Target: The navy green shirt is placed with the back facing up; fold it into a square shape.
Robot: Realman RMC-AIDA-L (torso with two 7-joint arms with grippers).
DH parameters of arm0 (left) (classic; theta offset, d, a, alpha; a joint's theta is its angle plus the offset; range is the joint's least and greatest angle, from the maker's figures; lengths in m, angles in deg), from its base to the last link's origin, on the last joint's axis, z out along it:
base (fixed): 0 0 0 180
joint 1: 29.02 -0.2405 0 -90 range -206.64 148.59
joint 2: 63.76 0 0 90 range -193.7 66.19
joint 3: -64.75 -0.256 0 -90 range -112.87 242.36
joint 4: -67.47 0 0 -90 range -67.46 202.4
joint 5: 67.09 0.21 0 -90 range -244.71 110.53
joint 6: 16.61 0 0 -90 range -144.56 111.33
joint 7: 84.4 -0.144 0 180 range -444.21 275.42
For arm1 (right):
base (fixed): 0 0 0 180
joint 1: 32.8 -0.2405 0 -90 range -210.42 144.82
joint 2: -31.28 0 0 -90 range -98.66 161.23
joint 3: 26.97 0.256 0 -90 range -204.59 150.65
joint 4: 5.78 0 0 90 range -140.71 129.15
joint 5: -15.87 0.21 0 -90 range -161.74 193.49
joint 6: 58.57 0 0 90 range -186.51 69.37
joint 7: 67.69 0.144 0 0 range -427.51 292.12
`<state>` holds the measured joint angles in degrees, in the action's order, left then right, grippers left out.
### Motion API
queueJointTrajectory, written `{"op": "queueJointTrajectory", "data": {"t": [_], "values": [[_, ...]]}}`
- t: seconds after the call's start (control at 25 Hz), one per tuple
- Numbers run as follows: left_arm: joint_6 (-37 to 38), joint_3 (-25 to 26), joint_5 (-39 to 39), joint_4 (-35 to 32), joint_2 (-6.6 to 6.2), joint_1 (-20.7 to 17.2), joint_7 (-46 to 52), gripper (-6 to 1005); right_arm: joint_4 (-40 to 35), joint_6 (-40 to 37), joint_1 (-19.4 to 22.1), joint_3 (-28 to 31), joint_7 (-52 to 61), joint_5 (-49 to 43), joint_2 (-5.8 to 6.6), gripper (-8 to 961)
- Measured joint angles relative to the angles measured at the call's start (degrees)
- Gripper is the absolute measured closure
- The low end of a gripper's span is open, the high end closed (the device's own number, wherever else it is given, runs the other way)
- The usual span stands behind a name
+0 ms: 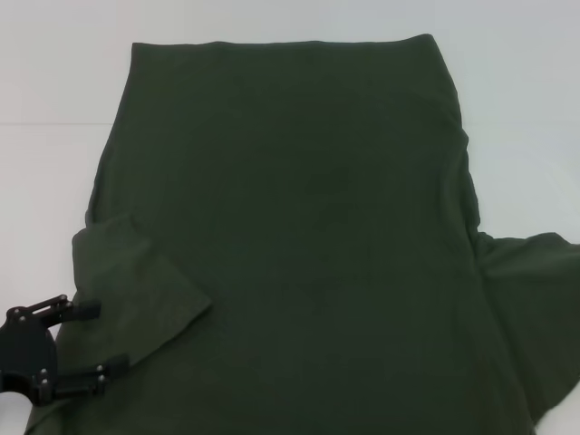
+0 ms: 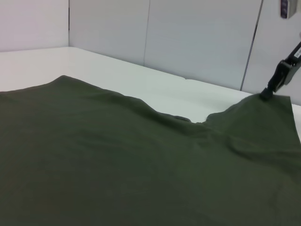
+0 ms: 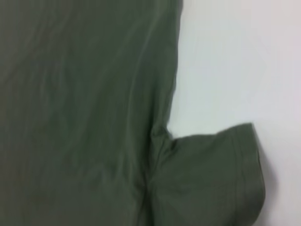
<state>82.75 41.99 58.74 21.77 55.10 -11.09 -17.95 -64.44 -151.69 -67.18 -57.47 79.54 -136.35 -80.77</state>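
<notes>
Spread flat over the white counter (image 1: 54, 72), plain side up: the navy green shirt (image 1: 299, 245), hem at the far edge, filling most of the head view. Right sleeve (image 1: 535, 299) held outward off the counter by the right pincer. Left sleeve (image 1: 131, 281) folded inward across the body. At the near left corner, the left pincer (image 1: 98, 342), fingers (image 1: 83, 310) spread apart either side of that folded sleeve's edge. Right pincer out of sight in every view but the left wrist one.
</notes>
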Motion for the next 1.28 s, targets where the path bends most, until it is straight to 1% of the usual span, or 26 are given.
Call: {"op": "queueJointTrajectory", "data": {"t": [0.28,0.48,0.64,0.76,0.96,1.08,1.28], "values": [[0.04,-0.01,-0.02,0.00,-0.05,-0.30,0.04,111,-1.17,-0.97,-0.12,0.57,0.04,2.00,0.41,928],[0.05,-0.01,0.05,0.00,-0.04,-0.22,0.12,111,-0.57,-1.39,-2.11,-0.33,-0.59,2.34,-0.17,927],[-0.17,-0.01,0.20,0.00,-0.04,-0.13,0.15,111,-0.27,-1.51,-4.53,-3.18,-0.63,3.50,-1.65,926],[-0.37,0.00,0.21,0.00,-0.04,-0.20,0.17,111,-0.04,-1.06,-6.69,-6.45,-0.42,4.38,-3.17,925],[-0.40,-0.01,0.21,0.00,-0.04,-0.14,0.17,111,3.04,1.29,-10.72,-10.98,-0.20,4.51,-5.35,923],[-0.50,-0.01,0.21,0.00,-0.04,-0.10,0.17,112,5.55,3.37,-12.30,-13.14,-0.15,4.51,-6.00,922],[-0.58,-0.01,0.21,0.00,0.01,0.06,0.17,112,7.75,4.75,-12.77,-13.37,-0.48,5.61,-6.12,921]]}}
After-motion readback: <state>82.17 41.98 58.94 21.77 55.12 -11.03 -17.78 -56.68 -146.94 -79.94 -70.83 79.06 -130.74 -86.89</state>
